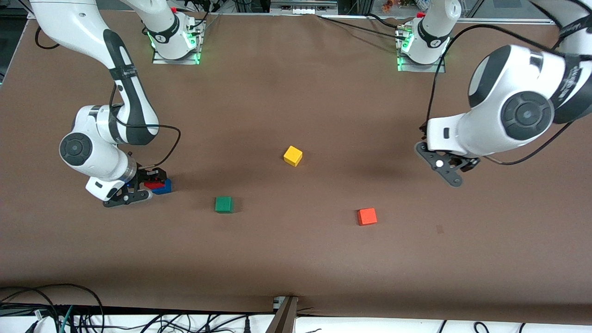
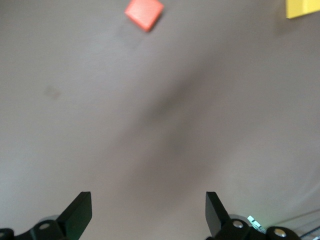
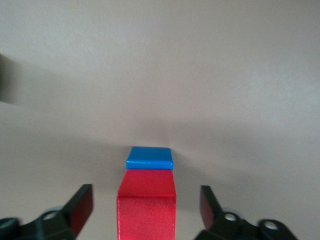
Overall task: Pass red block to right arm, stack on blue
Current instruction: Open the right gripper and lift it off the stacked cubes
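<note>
So the thing that matters right now: the red block (image 1: 154,184) sits right at the right gripper (image 1: 149,181), down low at the right arm's end of the table, and it looks like it's resting on the blue block (image 1: 163,187). In the right wrist view the red block (image 3: 146,205) lies dead centre between the two fingers (image 3: 80,205), with a clear gap on each side, so the jaws are spread wide and not pinching anything. The blue block (image 3: 149,157) pokes out past the red one's edge, so my guess is the stack is slightly offset rather than flush. I can't tell from these views exactly how much overlap there is. If that's right, the next move is just a straight lift away without nudging the red one.

Moving across the table: a green block (image 1: 224,204) next, then a yellow block (image 1: 292,156) around the middle, farther from the front camera, then an orange-red block (image 1: 366,216) nearer to it.

The left gripper (image 1: 445,165) hangs in the air over bare table (image 1: 296,83) at the left arm's end, on the move. Its wrist view shows the fingers (image 2: 80,212) wide apart with nothing between them.

Count: one red, one blue, one green, one yellow, one orange-red, so five blocks. Two arms, and the right one is obviously the nearer to the stack.
</note>
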